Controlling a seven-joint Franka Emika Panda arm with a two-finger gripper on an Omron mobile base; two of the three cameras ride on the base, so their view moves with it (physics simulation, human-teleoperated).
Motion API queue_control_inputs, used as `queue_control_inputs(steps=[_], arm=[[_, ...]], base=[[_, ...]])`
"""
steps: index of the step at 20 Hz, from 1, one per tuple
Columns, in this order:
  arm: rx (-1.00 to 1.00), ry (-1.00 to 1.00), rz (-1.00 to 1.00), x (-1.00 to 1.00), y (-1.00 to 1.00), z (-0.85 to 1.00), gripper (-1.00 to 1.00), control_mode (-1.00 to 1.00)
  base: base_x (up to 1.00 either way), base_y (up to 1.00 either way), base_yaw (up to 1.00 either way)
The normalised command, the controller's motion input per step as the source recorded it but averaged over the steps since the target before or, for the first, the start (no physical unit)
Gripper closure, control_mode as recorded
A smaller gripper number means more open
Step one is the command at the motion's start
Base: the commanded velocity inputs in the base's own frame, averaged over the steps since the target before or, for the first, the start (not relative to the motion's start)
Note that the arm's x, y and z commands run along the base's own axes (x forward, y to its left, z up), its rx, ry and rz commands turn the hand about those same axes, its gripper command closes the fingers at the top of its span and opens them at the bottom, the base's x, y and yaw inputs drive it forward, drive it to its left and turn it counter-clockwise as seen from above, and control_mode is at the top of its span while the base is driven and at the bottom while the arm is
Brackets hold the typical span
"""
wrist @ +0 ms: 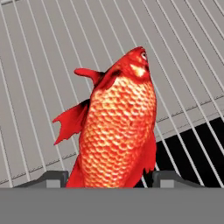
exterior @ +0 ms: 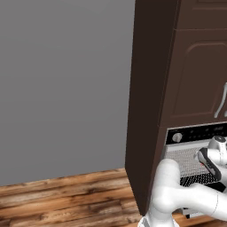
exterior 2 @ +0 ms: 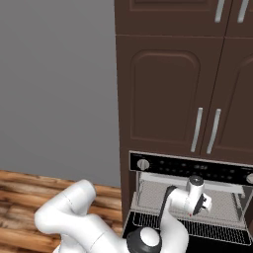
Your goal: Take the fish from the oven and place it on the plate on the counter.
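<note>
The fish [wrist: 118, 127], red-orange and scaled, lies on the wire rack [wrist: 39, 65] inside the oven [exterior 2: 190, 197], its head pointing toward the top of the hand view and its tail down between the two dark fingertips [wrist: 52, 178]. The gripper [wrist: 111, 179] straddles the fish with a fingertip on either side of its lower body; the jaws stand apart, and whether the pads touch the fish cannot be told. In the right base view the gripper [exterior 2: 200, 206] reaches into the open oven cavity over the rack, with a small speck of red just beside it. The oven's black control panel [exterior 2: 197, 170] carries a round silver knob [exterior 2: 143, 164] and a row of small pale markings too fine to read; no brand name is legible. Dark brown cabinet doors [exterior 2: 165, 99] with silvery bar handles [exterior 2: 196, 129] rise above the oven. The left base view shows the tall brown side of the cabinet [exterior: 144, 111], a plain grey wall [exterior: 62, 84] and a wooden plank floor [exterior: 66, 199], while the arm's white elbow covers part of the rack there.
</note>
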Motion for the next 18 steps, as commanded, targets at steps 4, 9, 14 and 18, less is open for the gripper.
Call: queue_control_inputs(steps=[4, 9, 14, 18], arm=[[0.0, 0.01, 0.0, -0.1, 0.0, -0.06, 1.0, -1.0], [0.0, 0.02, 0.0, -0.11, 0.0, -0.16, 1.0, -1.0], [0.0, 0.08, 0.0, -0.08, -0.12, -0.23, 1.0, -1.0], [0.0, 0.01, 0.0, -0.18, -0.15, -0.02, 1.0, -1.0]], base=[[0.0, 0.0, 0.0], [0.0, 0.0, 0.0], [0.0, 0.0, 0.0], [0.0, 0.0, 0.0]])
